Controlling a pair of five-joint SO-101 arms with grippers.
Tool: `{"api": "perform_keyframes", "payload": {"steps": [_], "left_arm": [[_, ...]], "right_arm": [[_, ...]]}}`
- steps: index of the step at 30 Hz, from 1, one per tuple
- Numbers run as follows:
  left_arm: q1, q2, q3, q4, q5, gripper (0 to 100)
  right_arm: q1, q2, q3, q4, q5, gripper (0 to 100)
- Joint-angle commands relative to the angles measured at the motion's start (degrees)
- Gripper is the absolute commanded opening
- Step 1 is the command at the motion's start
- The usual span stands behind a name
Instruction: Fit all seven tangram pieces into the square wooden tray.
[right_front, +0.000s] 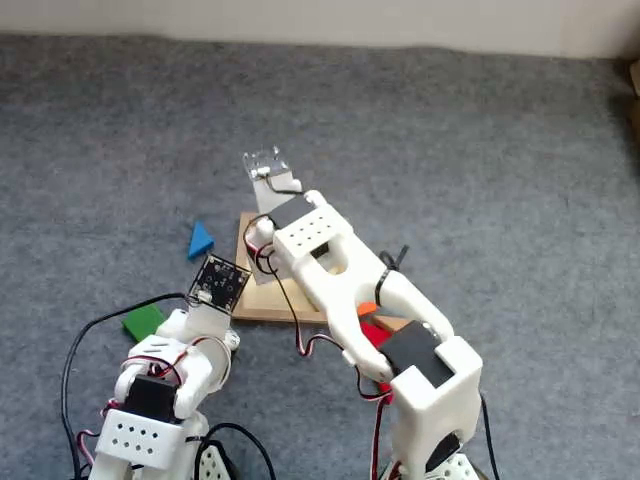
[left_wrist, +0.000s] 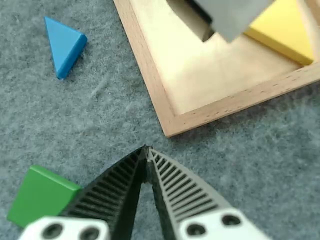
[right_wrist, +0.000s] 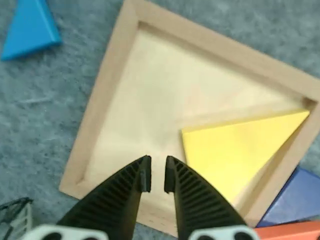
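Hovering at the wooden tray (right_wrist: 100, 95), both pairs of fingers empty.
The left fingers (left_wrist: 117, 187) are pressed together above the grey worktop (left_wrist: 250, 165), the green piece (left_wrist: 40, 195) just beside them, the tray's corner just ahead, the blue triangle (left_wrist: 64, 42) farther off. The right fingers (right_wrist: 127, 192) stand slightly apart over the tray's bare floor, the yellow triangle (right_wrist: 235, 150) lying inside just beside them.

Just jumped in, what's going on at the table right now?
The yellow triangle sits in the tray. The right arm hangs over it, jaws slightly apart, empty. The left arm holds its jaws shut over the carpet, between the tray corner and the green piece. The blue triangle lies outside.
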Motion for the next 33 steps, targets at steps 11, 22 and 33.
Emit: {"api": "perform_keyframes", "payload": {"steps": [11,22,33], "left_arm": [[-0.2,-0.5,1.6,0.0,-0.4,1],[-0.2,-0.5,1.6,0.0,-0.4,1],[-0.2,-0.5,1.6,0.0,-0.4,1]], "right_arm": [[9.1,-2.6,5.7,9.1,6.7,5.6],[9.4,-25.7,4.4,19.3,6.7,5.6],[9.4,-36.9,22.2,23.9,6.7,16.2]]}}
